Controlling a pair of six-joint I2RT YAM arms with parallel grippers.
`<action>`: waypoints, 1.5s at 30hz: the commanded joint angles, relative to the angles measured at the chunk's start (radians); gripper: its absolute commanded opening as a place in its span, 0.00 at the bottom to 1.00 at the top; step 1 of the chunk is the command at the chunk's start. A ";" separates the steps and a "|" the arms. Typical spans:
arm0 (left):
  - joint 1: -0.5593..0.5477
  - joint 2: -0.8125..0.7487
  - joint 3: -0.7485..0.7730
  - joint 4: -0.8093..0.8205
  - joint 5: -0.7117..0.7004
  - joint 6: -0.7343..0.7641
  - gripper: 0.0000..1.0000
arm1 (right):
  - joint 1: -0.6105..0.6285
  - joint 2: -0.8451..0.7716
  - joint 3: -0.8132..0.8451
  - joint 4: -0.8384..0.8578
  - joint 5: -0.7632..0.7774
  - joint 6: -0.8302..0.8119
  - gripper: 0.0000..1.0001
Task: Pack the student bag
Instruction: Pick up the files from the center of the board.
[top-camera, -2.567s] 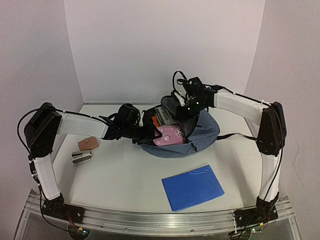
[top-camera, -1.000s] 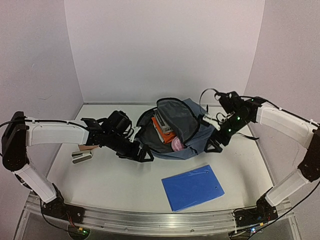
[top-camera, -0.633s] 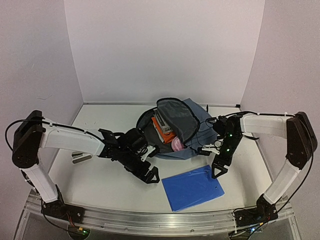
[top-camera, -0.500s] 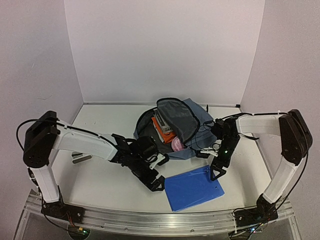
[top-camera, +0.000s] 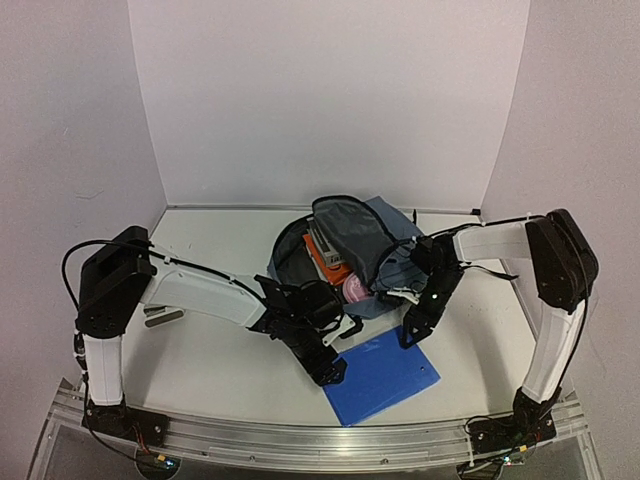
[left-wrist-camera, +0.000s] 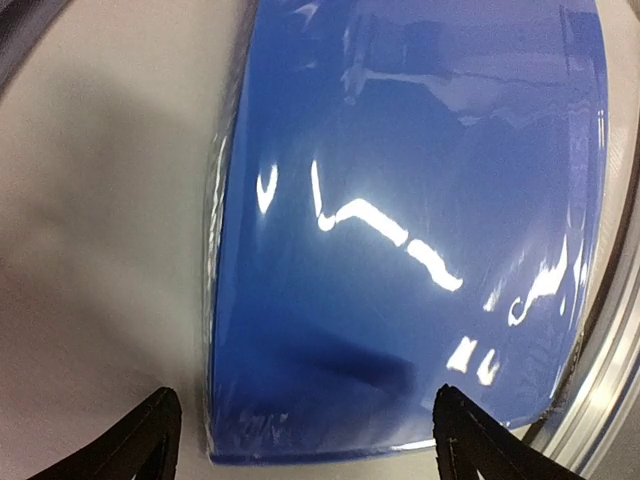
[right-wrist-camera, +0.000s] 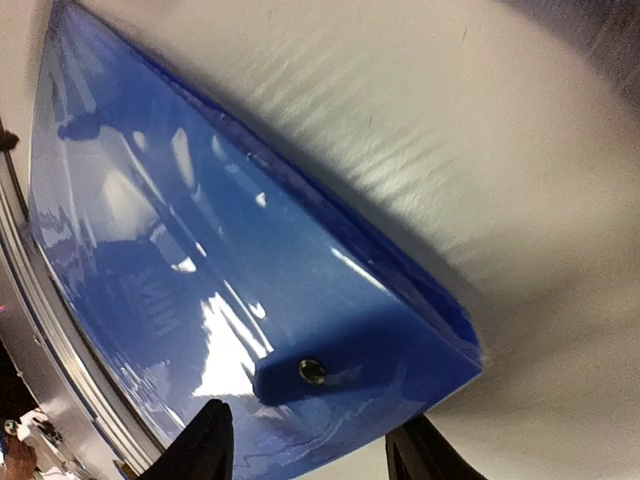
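The student bag, slate-blue and soft, lies open at the table's middle back. An orange book and a pink item show inside it. In front of it a flat bright-blue folder lies on the table. My left gripper is low at the folder's left edge. It stands open, with that edge between its wide-set fingertips. My right gripper is at the folder's far right corner, open and narrower, straddling the corner with the metal snap.
A grey stapler-like object lies at the left, partly behind the left arm. The metal rail runs along the table's near edge, just beyond the folder's front corner. White walls close in the back and both sides.
Both arms have left the bag and come down to the blue folder, left gripper to its left edge, right gripper to its far corner. The right jaws have opened. The folder has shifted slightly.
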 joint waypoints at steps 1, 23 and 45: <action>0.005 0.096 0.031 -0.040 -0.065 0.016 0.83 | 0.001 -0.011 0.067 0.029 -0.105 0.040 0.48; 0.005 0.105 0.010 -0.017 -0.119 0.034 0.80 | -0.088 0.038 0.061 -0.024 -0.104 0.177 0.65; -0.145 -0.140 -0.108 -0.128 -0.271 0.365 0.94 | -0.101 0.032 -0.038 0.032 -0.246 0.471 0.86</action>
